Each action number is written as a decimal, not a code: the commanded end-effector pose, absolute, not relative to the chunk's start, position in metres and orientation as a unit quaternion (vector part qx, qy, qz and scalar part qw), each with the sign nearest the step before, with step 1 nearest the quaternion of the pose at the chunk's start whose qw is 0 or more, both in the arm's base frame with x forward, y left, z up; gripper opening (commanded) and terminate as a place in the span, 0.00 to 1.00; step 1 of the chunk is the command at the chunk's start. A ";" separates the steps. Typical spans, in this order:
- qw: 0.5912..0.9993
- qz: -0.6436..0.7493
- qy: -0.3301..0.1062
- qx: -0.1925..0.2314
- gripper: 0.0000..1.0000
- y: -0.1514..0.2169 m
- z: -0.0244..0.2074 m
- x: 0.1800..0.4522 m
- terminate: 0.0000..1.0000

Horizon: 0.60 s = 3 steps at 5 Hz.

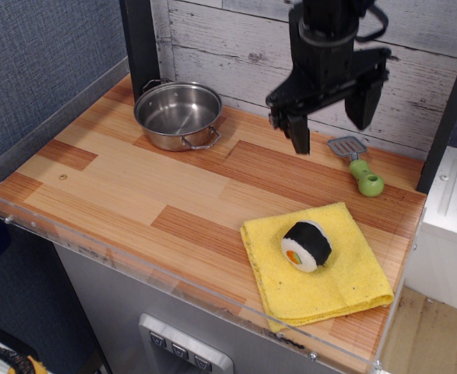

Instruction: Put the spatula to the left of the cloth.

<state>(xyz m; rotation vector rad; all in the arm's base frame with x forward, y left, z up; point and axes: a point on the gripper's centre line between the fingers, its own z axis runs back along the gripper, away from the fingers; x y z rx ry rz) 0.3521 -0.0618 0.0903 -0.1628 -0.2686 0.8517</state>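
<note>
The worktop (135, 183), a wood-striped board with a clear rim, fills most of the frame; its right corner is cut by a dark post, and the near edge runs off behind the clear lip at the lower right. The arm enters from the top edge, right of centre, so its upper part is out of view.

The cloth (345, 280) lies at lower right, yellow and folded, with a sushi roll (307, 245) resting on its upper middle. The pot (178, 114) stands at upper left, near the back wall; its inside looks bare, showing only reflections.

The claw (334, 132) hangs in the upper right, above the back of the worktop, its two dark fingers (300, 134) spread wide apart with nothing between them and touching nothing.

The spatula (358, 166) lies at the right, behind the cloth and apart from it, below and just right of the claw. Its grey blade points up-left toward the wall; the green handle points down-right. The blade's slots are easy to make out.
</note>
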 end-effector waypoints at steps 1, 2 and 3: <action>0.906 0.388 -0.135 -0.100 1.00 -0.086 0.079 0.383 0.00; 0.906 0.390 -0.135 -0.096 1.00 -0.092 0.069 0.393 0.00; 0.906 0.391 -0.137 -0.090 1.00 -0.093 0.059 0.400 0.00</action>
